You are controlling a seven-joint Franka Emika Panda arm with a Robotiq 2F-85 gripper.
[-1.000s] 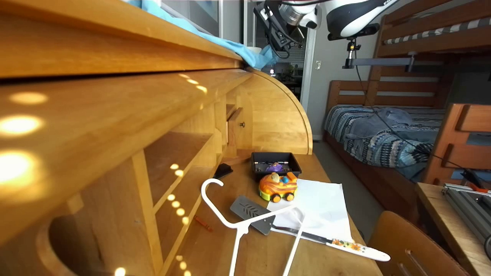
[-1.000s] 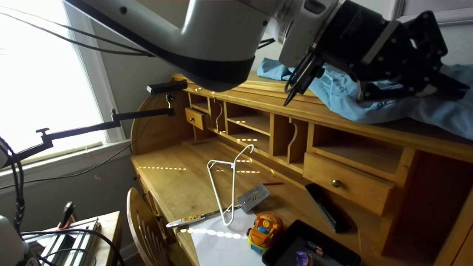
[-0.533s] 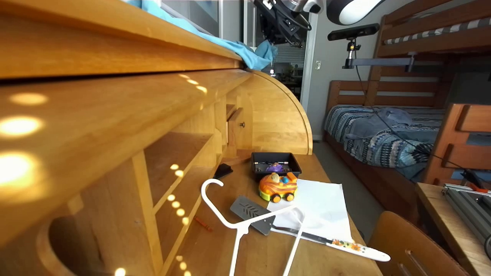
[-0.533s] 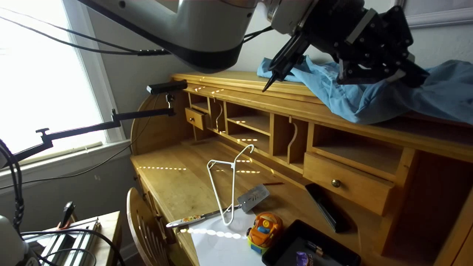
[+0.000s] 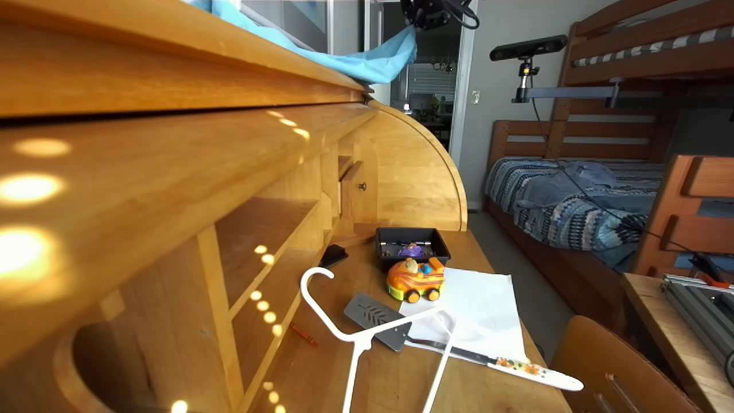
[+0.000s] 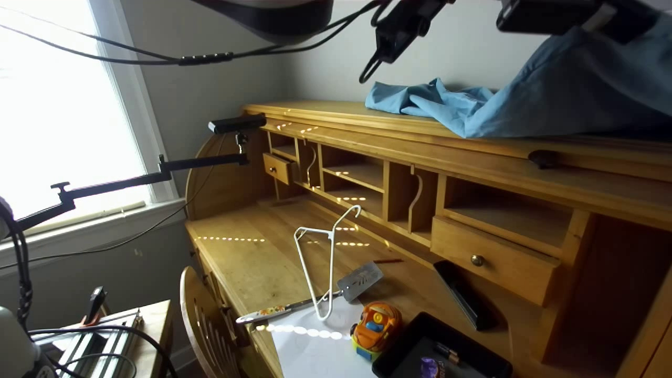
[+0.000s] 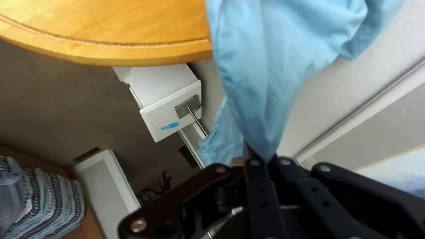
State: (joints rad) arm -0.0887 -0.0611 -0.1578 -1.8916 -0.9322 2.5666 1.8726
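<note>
A light blue cloth (image 7: 259,76) is pinched in my gripper (image 7: 264,160) in the wrist view, its folds gathering to a point at the fingers. Part of the cloth also hangs beyond the fingers there, to the left. In an exterior view the gripper (image 6: 625,23) is at the top right, partly cut off by the frame, with the cloth (image 6: 556,89) rising to it as a slanted sheet. The cloth's other end rests on the desk's top. From another side, a corner of the cloth (image 5: 395,54) stretches upward beneath the dark wrist parts (image 5: 430,14).
On the wooden desk (image 6: 236,252) lie a white hanger (image 6: 332,262), a spatula (image 6: 359,282), an orange toy car (image 6: 375,328), a black tray (image 6: 415,346) and paper (image 6: 310,352). A camera on an arm (image 6: 236,123) stands at the back. A dark knob-like object (image 6: 543,159) sits on the desk's upper ledge.
My gripper has risen with the cloth. The cloth now lifts off the desk's upper edge, and the dark object on the ledge has come into sight.
</note>
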